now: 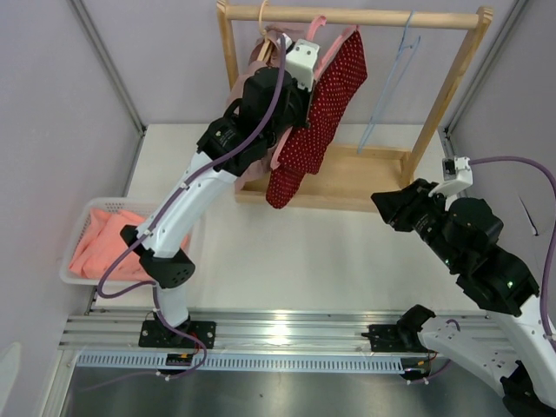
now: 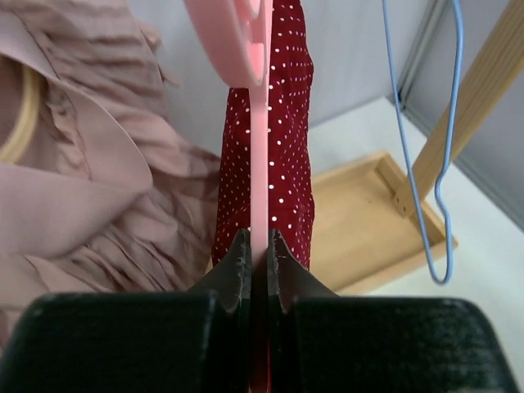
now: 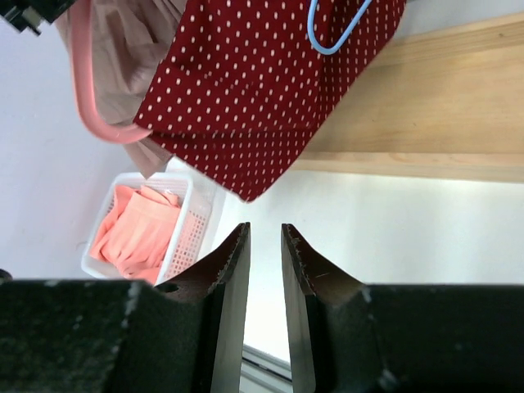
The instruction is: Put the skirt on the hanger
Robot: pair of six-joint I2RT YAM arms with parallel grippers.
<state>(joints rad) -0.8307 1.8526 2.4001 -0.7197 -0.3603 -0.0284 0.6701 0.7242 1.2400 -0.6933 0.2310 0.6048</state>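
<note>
You're most of the way there. The skirt (image 1: 326, 113) is draped over the pink hanger (image 2: 258, 164), just under the top rail of the wooden rack (image 1: 347, 16). The left gripper (image 2: 255, 246) has its fingers pinching the hanger's edge. What looks left is seating the hook on the rail and letting go; no view shows whether it is hooked.

The right gripper (image 3: 266, 233) waits in front of the rack's base, over the counter (image 1: 287, 261), fingers a narrow gap apart and holding nothing. Only the left wrist view shows the pinch. The right wrist and top external views show the skirt's low corner hanging free above the base.
</note>
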